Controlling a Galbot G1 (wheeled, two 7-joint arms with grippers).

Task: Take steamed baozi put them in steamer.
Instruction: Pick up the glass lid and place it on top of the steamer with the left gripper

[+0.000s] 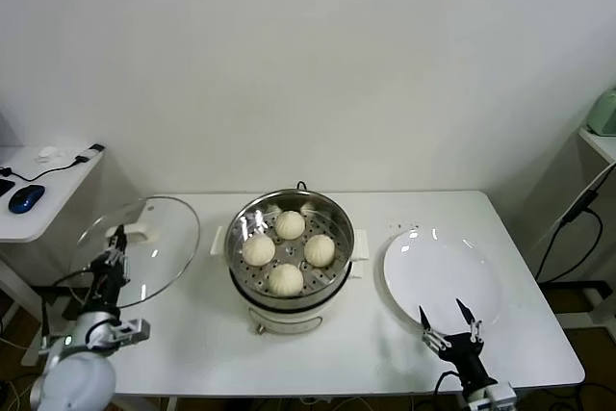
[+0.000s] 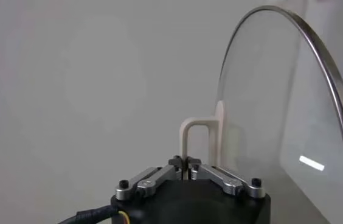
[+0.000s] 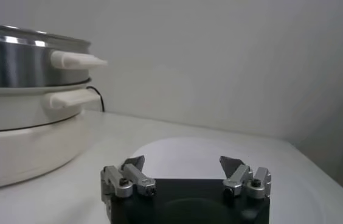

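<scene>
Four cream-white baozi (image 1: 287, 251) lie on the perforated floor of the shiny steamer (image 1: 336, 223), mid-table on its white base. The steamer's side also shows in the right wrist view (image 3: 19, 58). My left gripper (image 1: 118, 241) is at the table's left end, shut on the white handle (image 2: 196, 141) of the round glass lid (image 1: 144, 247), which it holds up tilted on edge beside the steamer. My right gripper (image 1: 448, 319) is open and empty, low at the near rim of the flat white plate (image 1: 438, 271). Its open fingertips (image 3: 135, 163) show in the right wrist view.
A side desk at far left holds a blue mouse (image 1: 26, 197) and cables. A cable (image 1: 577, 214) hangs off the table's right side by a shelf. The plate (image 3: 177, 155) lies just beyond my right gripper.
</scene>
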